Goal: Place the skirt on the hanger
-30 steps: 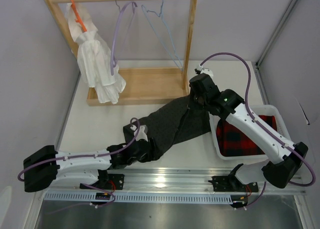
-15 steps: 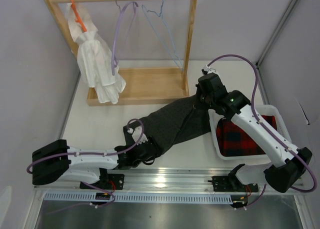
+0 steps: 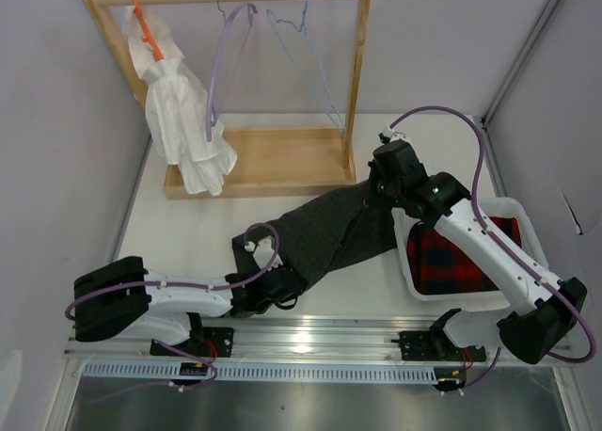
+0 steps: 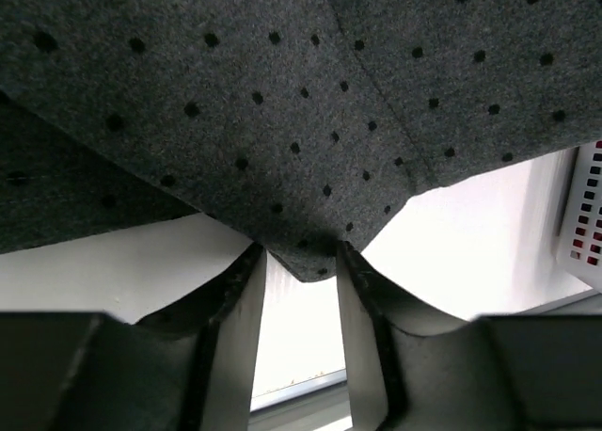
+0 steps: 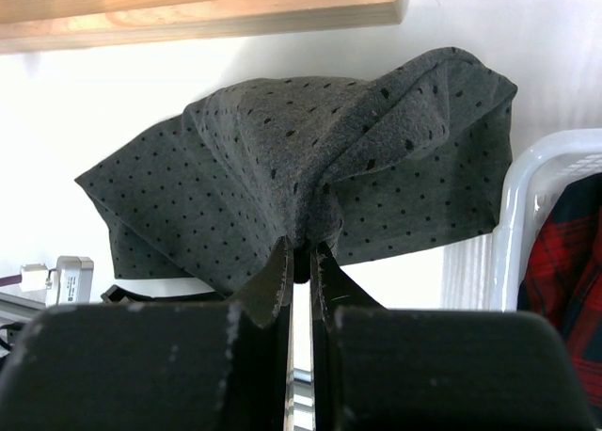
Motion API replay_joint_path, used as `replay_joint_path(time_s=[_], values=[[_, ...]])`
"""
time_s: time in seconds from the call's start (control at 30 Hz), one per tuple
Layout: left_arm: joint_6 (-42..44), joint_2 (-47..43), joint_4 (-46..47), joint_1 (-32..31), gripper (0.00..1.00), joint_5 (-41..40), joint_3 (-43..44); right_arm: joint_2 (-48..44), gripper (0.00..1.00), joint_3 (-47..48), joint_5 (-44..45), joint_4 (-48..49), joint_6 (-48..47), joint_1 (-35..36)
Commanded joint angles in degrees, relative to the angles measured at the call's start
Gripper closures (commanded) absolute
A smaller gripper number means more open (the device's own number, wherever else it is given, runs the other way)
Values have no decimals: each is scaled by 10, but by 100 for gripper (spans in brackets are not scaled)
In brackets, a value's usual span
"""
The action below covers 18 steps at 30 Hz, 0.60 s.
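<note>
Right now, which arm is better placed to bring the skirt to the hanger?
Right, probably: the right gripper grips the skirt beside the rack, closest to the hanger; the left gripper is still closing on its near corner.

Overhead, I cannot see the tips of my left claw (image 4: pixel 301 259) where it meets the near corner of the skirt (image 3: pixel 329 229). Nor can I see those of my right claw (image 5: pixel 301 254) at the skirt's far end, under its own wrist. Through my left wrist the skirt runs past the top and both sides, and the basket (image 4: pixel 591 200) right of the skirt is cropped.
</note>
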Motion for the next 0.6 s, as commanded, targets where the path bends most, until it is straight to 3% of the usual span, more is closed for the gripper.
replay_joint_path(time_s=[0.0, 0.33, 0.57], values=[[-2, -3, 27, 2, 64, 1, 6, -25, 100, -2, -5, 25, -10, -6], [97, -97, 6, 44, 100, 6, 26, -19, 100, 6, -9, 26, -11, -8], [148, -207, -98, 49, 100, -27, 48, -20, 100, 18, -13, 22, -11, -9]])
